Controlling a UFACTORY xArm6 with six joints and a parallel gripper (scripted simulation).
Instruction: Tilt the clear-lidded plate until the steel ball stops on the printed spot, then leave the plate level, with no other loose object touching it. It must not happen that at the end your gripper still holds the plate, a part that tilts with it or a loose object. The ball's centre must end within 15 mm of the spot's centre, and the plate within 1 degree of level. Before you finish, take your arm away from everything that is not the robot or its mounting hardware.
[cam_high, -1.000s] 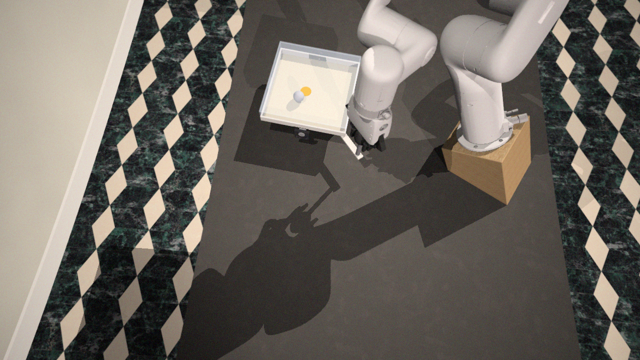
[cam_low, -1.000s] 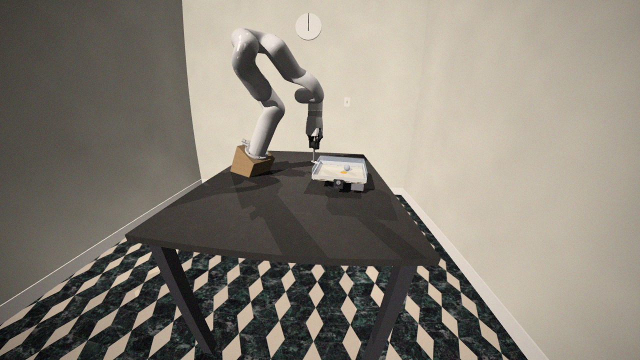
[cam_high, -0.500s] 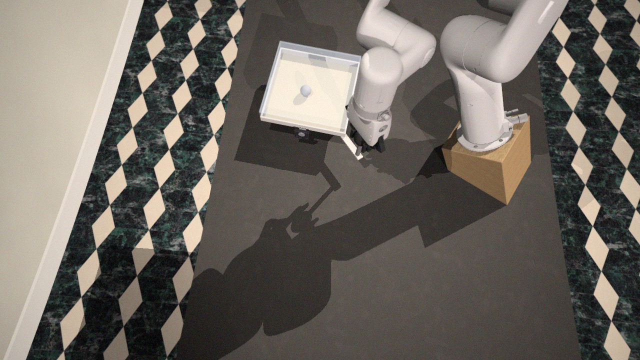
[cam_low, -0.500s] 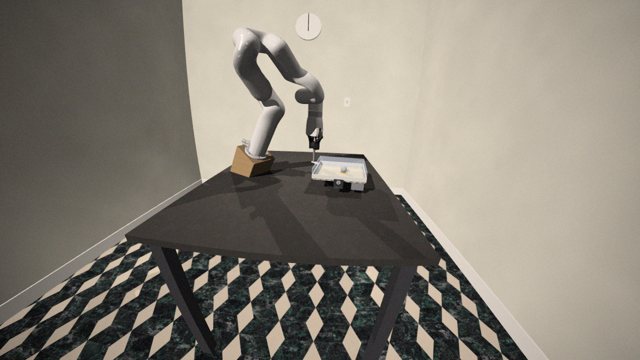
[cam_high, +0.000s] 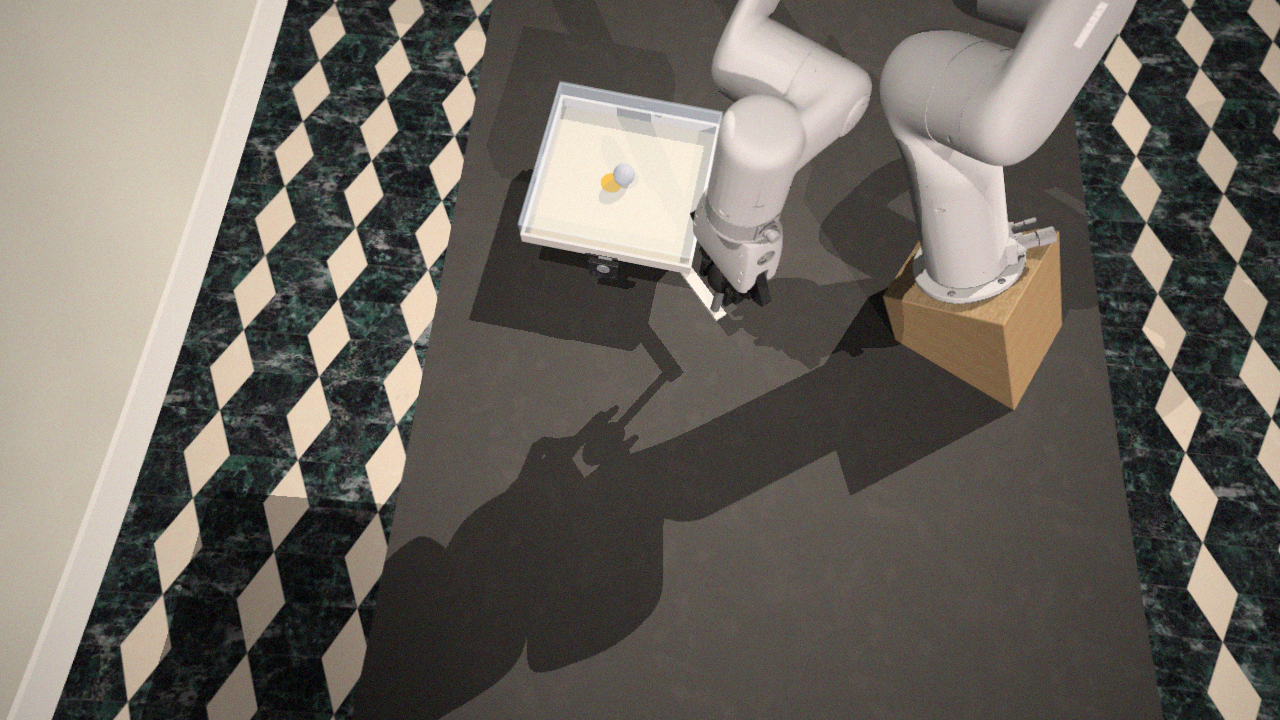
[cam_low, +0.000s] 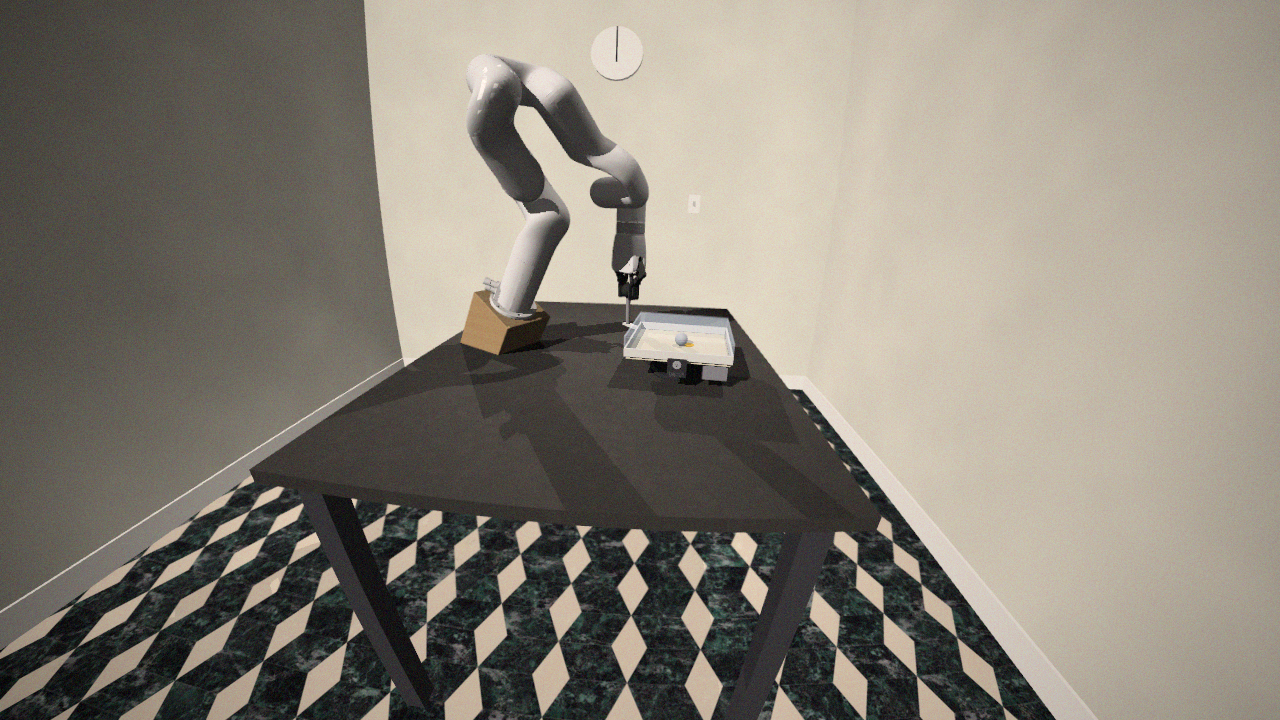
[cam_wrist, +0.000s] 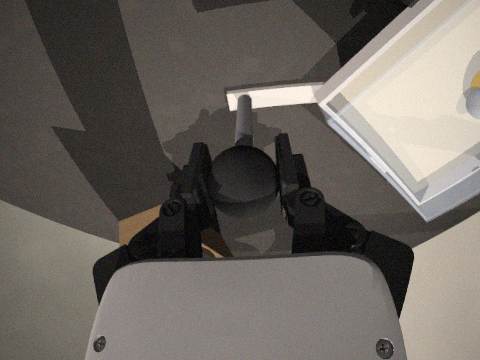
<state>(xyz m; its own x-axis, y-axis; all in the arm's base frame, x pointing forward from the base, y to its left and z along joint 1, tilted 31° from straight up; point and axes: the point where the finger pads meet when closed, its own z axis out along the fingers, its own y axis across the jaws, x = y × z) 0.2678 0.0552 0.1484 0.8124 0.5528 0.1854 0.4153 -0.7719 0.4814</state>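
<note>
The cream plate (cam_high: 617, 183) with clear walls and lid sits on a dark pivot mount (cam_high: 607, 258) near the table's far side; it also shows in the exterior view (cam_low: 679, 342) and at the right of the wrist view (cam_wrist: 427, 94). The steel ball (cam_high: 623, 173) lies just right of the orange spot (cam_high: 610, 183) and overlaps its edge. A white arm (cam_wrist: 274, 98) sticks out from the plate's near corner and carries a thin rod topped by a dark round knob (cam_wrist: 243, 174). My gripper (cam_wrist: 243, 156) (cam_high: 735, 291) is shut on this knob, beside the plate's corner.
The arm's wooden base block (cam_high: 984, 304) stands to the right of the plate on the dark table. The floor around the table is checkered tile. Long arm shadows fall across the table's middle.
</note>
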